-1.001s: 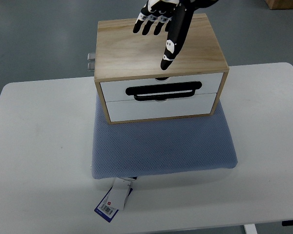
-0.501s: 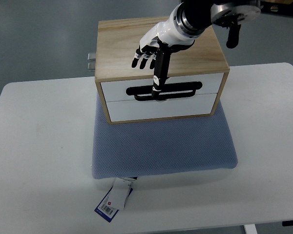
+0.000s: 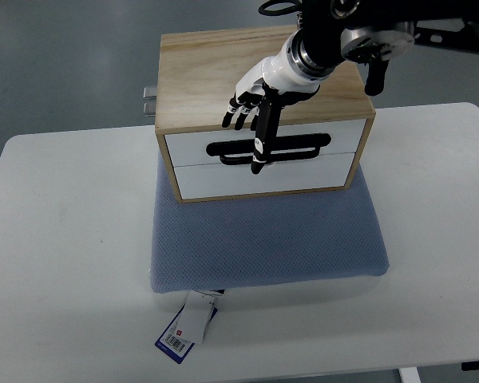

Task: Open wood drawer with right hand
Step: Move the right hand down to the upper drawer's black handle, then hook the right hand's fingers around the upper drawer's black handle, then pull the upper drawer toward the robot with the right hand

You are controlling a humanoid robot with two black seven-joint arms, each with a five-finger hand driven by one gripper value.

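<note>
drawer: upper white front [image 3: 223,137] of wood box [image 3: 207,76], closed, on blue pad [image 3: 263,239]
right hand [image 3: 259,100]: fingers spread, gripping nothing; one finger over black handle [image 3: 303,149], likely to hook it
left hand: unseen

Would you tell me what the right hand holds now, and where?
Nothing clearly: the right hand reaches one finger across the drawer's black handle; no closed hold shows.

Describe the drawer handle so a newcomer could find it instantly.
On the white table a wooden box sits on a blue-grey cushion. Its white front holds the drawer handle, a long black horizontal loop, the only dark shape there, with one finger of the right hand crossing it.
</note>
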